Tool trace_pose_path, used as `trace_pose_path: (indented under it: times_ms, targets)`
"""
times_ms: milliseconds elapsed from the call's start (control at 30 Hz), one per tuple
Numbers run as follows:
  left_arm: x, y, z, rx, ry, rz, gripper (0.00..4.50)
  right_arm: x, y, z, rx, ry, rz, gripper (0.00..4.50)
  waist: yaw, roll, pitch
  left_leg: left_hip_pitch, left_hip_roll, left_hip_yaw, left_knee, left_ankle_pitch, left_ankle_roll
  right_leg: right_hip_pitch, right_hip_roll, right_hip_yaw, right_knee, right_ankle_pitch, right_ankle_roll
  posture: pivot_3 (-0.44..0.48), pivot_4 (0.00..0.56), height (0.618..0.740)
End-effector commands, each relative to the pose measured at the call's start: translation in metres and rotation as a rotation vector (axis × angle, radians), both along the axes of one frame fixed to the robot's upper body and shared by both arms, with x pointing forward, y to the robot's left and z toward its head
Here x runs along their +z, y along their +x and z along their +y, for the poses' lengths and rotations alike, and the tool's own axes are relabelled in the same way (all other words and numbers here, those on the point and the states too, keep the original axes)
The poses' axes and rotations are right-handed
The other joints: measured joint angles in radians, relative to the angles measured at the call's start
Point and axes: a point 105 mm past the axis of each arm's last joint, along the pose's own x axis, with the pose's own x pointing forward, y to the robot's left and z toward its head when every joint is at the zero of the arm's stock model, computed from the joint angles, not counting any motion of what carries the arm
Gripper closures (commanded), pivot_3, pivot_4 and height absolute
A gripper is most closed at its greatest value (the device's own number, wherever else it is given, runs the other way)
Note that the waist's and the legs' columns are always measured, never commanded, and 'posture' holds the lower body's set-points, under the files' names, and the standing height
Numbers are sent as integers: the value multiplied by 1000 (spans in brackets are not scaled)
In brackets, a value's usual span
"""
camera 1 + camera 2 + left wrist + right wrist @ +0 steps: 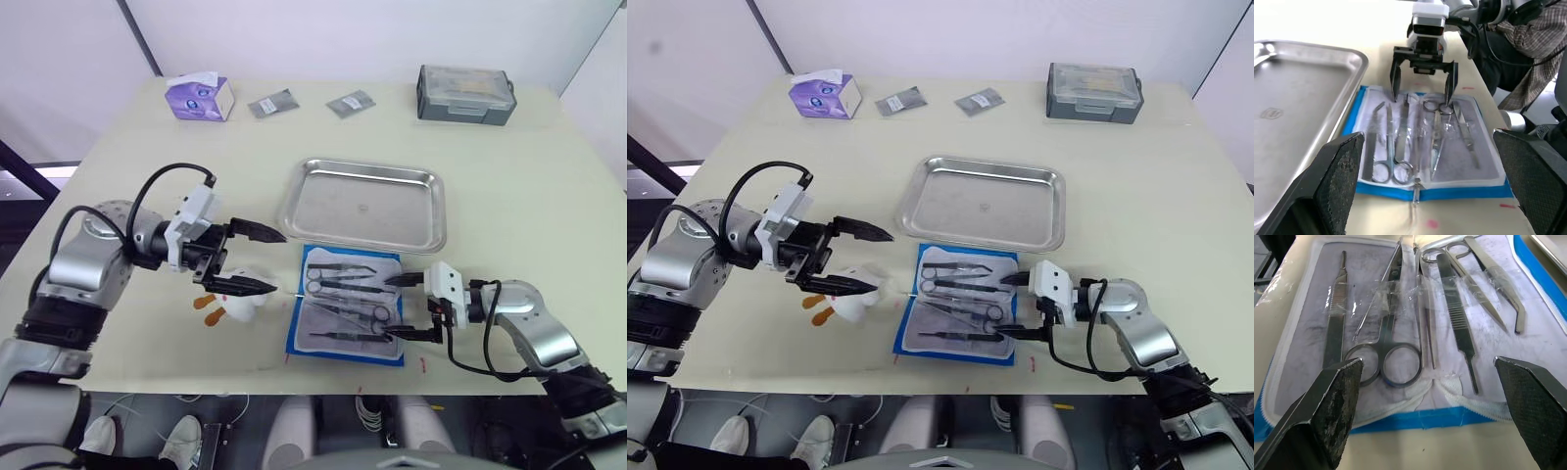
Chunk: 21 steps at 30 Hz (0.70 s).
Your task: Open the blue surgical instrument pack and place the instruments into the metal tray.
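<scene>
- Pack (348, 305) lies open on your table (549, 225), pale lining up, just in front of the tray (364, 204).
- Instruments (1400, 328) sit in the pack's clear pockets: scissors, forceps, tweezers, side by side.
- Tray is bare inside.
- Your right gripper (411, 305) is wide open at the pack's right edge, fingers spanning the instrument ends, gripping nothing.
- Your left gripper (253, 258) is wide open left of the pack, holding nothing, above a white plush toy (240, 299).
</scene>
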Motion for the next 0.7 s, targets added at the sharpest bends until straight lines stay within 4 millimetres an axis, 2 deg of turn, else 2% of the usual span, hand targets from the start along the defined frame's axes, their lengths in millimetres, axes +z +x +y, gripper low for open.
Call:
trace_pose_path:
  times_ms: [33, 333, 700]
  targets:
    - [0, -2, 0, -52, 15, -25, 0, -26, -6, -9, -37, -64, 66, 31, 1, 0, 0, 0, 0, 0, 0, 0, 0, 0, 0, 0, 0, 0, 0, 0, 150, 740]
    - [-6, 8, -5, -45, 5, -43, 0, -32, -13, -21, -149, -59, 83, 31, 3, -1, -1, 0, 0, 0, 0, 0, 0, 1, 0, 0, 0, 0, 0, 0, 150, 740]
    - [-10, 11, -13, -58, -6, -43, 0, -36, -18, -15, -185, -39, 81, 31, 3, -1, -1, 0, 0, 0, 0, 0, 0, 1, 0, 0, 0, 0, 0, 0, 150, 740]
